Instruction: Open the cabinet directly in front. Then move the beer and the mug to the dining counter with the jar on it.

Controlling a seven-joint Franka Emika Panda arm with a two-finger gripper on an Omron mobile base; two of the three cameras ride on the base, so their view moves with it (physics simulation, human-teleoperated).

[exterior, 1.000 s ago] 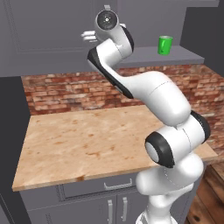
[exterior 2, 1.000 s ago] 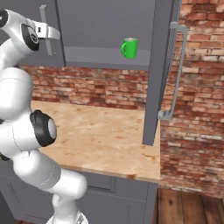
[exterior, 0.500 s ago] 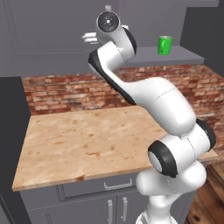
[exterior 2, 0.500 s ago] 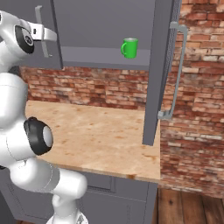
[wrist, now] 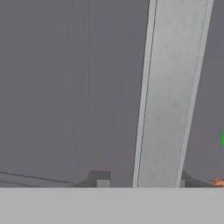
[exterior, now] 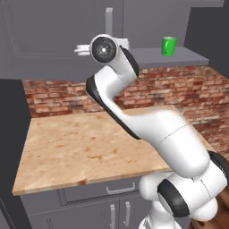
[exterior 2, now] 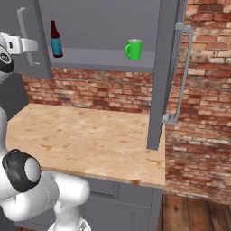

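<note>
Cabinet (exterior 2: 103, 27) up on the wall over the brick: right door (exterior 2: 163, 67) swung wide open, edge-on in the right base view, its long silver bar handle (exterior 2: 180, 72) facing out. Left door (exterior 2: 38, 40) stands only partly open, its own bar handle (exterior: 108, 22) upright at the top of the left base view.

End effector (exterior 2: 28, 45) is up at the left door's handle, level with the shelf. In the hand view that handle (wrist: 170, 92) runs as a pale vertical bar straight ahead, very close, with one dark finger tip (wrist: 103, 179) on each side of its lower end. So the jaws straddle the bar; looks like a loose straddle rather than a firm pinch, but I cannot tell whether the pads touch it.

Beer (exterior 2: 56, 39) stands upright on the cabinet shelf (exterior 2: 99, 57), left part, just inside the left door. Mug (exterior 2: 133, 49) sits upright on the same shelf, right of the bottle and well apart from it, handle toward the left in the right base view; the left base view shows it (exterior: 168, 46) on the shelf's right end. A green sliver at the hand view's right edge is probably the mug.

Wood-grain bench (exterior: 89, 147) below, brick wall (exterior: 174, 89) behind it, grey drawers (exterior: 107, 190) under its front edge.
</note>
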